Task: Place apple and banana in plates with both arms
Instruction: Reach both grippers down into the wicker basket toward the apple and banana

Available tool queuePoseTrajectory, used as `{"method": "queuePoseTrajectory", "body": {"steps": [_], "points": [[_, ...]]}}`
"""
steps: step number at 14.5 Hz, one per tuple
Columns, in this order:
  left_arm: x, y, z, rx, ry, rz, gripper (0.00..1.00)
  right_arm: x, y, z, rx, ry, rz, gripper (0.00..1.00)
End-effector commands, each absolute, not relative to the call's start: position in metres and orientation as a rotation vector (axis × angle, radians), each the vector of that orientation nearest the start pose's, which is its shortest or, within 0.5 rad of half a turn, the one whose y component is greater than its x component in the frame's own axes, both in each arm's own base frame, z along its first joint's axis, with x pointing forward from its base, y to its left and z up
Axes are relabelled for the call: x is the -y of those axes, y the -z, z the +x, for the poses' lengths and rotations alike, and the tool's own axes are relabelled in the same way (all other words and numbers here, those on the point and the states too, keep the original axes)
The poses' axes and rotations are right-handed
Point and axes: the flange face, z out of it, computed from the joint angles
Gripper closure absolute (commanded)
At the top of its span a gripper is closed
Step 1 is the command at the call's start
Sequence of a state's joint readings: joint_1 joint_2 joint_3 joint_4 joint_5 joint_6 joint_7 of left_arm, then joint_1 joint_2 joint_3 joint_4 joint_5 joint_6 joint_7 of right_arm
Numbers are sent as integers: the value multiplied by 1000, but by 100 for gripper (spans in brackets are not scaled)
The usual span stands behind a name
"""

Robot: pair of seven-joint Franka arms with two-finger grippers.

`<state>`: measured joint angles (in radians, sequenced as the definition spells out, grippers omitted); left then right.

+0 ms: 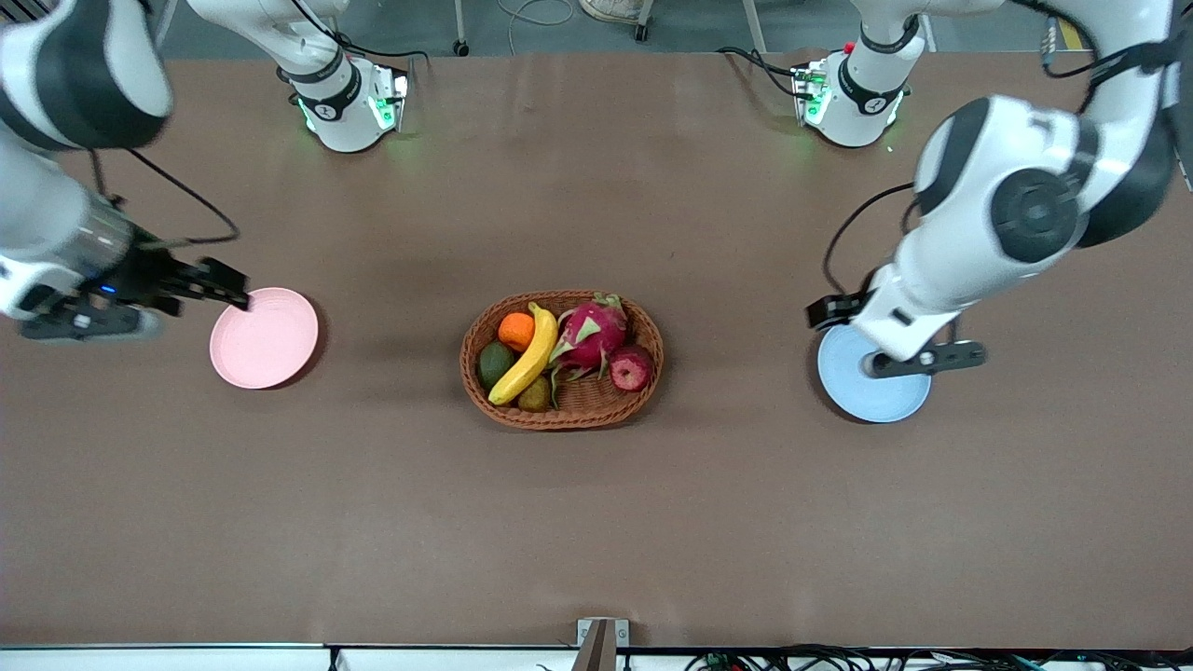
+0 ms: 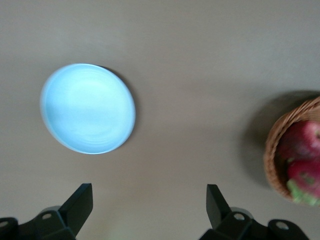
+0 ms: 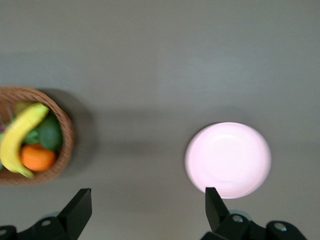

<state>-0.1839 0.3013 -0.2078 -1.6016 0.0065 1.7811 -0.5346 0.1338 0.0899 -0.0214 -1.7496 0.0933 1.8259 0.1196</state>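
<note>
The yellow banana [image 1: 527,356] and the dark red apple [image 1: 631,367] lie in a wicker basket [image 1: 643,396] at mid-table. The pink plate [image 1: 264,337] lies toward the right arm's end, the blue plate [image 1: 871,387] toward the left arm's end. My right gripper [image 1: 228,284] is open and empty over the pink plate's outer edge. Its wrist view shows that plate [image 3: 228,160], the banana [image 3: 20,137] and the gripper [image 3: 147,192]. My left gripper [image 1: 832,310] is open and empty by the blue plate. Its wrist view shows that plate [image 2: 87,107], the apple [image 2: 298,141] and the gripper [image 2: 148,189].
The basket also holds a magenta dragon fruit [image 1: 589,334], an orange [image 1: 515,331], an avocado [image 1: 495,363] and a small brownish fruit [image 1: 534,395]. The arm bases [image 1: 349,102] stand at the table's edge farthest from the front camera.
</note>
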Motion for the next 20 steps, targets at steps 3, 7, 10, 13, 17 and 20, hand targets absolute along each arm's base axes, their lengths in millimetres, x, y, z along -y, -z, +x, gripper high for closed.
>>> {"method": "queuePoseTrajectory", "body": {"steps": [3,7,10,13,17,20], "points": [[302,-386,602,543,-165,-3133,0,-201,-437,597,-459,-115,-3043,0],[370,-330,604,903,-155,-3139,0,-271,-381,616,-789,-186,-3005,0],[420,-304,597,1137,-183,-3071,0,-327,-344,614,-952,-207,-2995,0],[441,-287,585,1241,-206,-3041,0,-357,-317,617,-1100,-148,-2912,4],[455,-259,579,1334,-210,-3022,0,-381,-288,614,-1122,-98,-2870,10],[460,-246,576,1357,-217,-3011,0,-386,-278,610,-1147,-146,-2851,15]]}}
